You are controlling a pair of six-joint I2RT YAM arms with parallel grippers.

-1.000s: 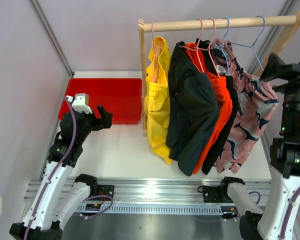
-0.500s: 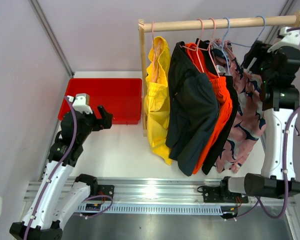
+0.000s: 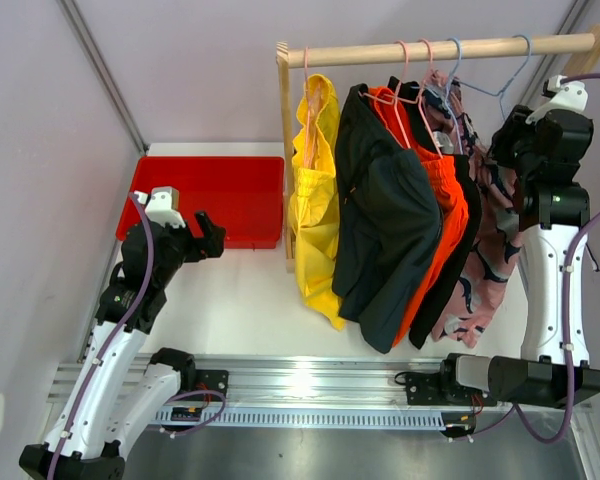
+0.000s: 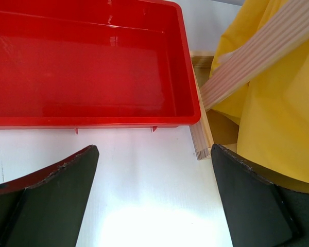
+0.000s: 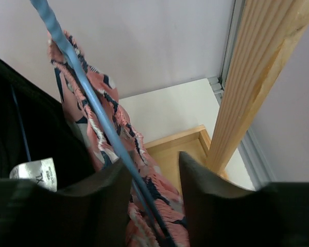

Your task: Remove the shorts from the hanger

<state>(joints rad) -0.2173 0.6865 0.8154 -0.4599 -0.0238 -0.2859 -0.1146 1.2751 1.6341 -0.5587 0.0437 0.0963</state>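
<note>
The table (image 3: 250,290) is being viewed from above at the near edge, facing the rack (image 3: 360,47); the red tray (image 4: 92,67) and yellow shorts (image 4: 283,103) are being framed close and low by the left wrist camera; the pink shorts (image 5: 124,128) and blue hanger (image 5: 89,98) are being framed very close by the right wrist camera; all four are being shared with the top view.

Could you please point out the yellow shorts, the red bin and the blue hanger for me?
yellow shorts (image 3: 315,210), top external view, middle of the fabric.
red bin (image 3: 205,190), top external view, bare floor.
blue hanger (image 5: 90,92), right wrist view, sloping wire arm.
</note>
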